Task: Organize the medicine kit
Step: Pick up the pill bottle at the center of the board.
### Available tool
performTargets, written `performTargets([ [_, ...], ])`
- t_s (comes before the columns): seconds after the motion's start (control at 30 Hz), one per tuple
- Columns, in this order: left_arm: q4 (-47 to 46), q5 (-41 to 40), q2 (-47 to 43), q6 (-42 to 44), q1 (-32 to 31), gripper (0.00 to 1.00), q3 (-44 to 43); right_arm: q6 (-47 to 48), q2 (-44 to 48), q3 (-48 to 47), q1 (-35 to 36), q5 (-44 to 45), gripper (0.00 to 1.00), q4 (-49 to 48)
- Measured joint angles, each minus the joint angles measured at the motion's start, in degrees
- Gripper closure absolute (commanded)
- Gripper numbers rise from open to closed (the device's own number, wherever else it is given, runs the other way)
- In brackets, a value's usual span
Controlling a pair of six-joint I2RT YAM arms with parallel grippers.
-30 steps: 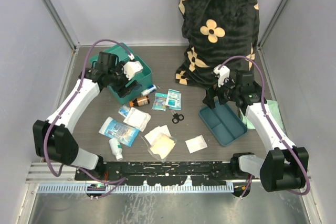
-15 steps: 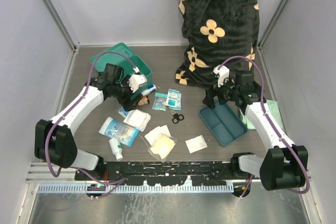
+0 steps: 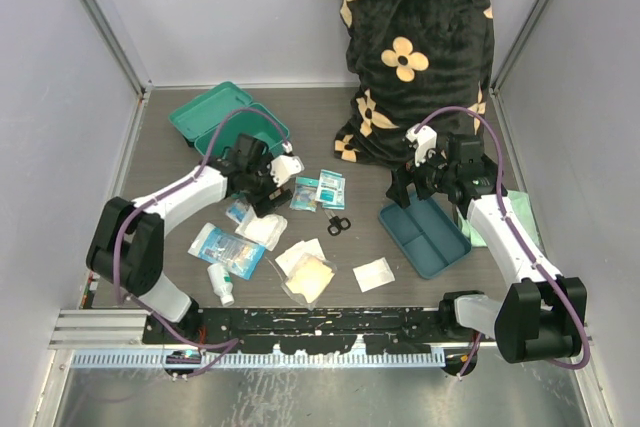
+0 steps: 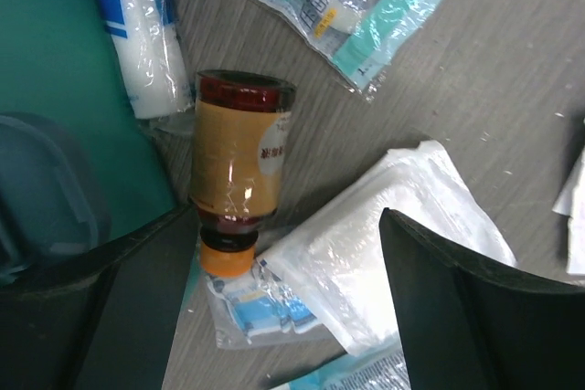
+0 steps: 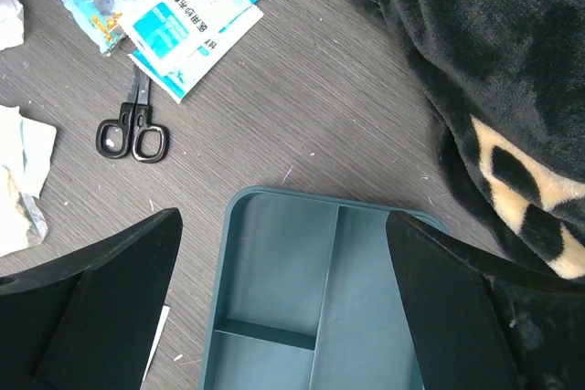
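Medicine kit (image 3: 208, 109): teal-green plastic box, rounded corners, lid open.

The left arm (image 3: 185, 195) and the right arm (image 3: 502, 237) each have smooth white link shells between bulky black joints, a thin purple cable (image 3: 455, 109) looping alongside, and broad, black, wedge-shaped pincer fingers (image 5: 475, 317).

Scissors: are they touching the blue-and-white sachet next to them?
Touching. The right wrist view shows the scissors with their blade tips meeting the lower edge of the sachet, no gap between.
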State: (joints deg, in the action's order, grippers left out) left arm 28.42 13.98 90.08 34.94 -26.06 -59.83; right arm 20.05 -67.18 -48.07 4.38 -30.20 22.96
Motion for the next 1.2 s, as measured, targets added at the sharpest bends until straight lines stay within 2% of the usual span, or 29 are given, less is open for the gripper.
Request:
performTargets([
  [0.23,-4.8,-5.4,3.9,0.0,-1.8,0.16,0.3,0.4,0.0,0.0,0.0,0.1,0.0,0.0],
  [0.37,-5.6,-6.8,5.7,0.2,-2.6,0.21,0.3,0.6,0.0,0.0,0.0,0.1,0.0,0.0],
  [0.7,-5.6,-7.1,6.3,0.3,-4.4,0.46,1.6,0.7,-0.4,0.0,0.0,0.1,0.0,0.3],
  [0.9,-5.7,-7.1,6.2,0.0,-4.5,0.66,2.2,0.7,-0.4,0.0,0.0,0.1,0.0,0.3],
  [1.2,-4.1,-6.9,3.8,0.0,-4.5,0.74,1.5,0.7,-0.4,0.0,0.0,0.1,0.0,0.3],
])
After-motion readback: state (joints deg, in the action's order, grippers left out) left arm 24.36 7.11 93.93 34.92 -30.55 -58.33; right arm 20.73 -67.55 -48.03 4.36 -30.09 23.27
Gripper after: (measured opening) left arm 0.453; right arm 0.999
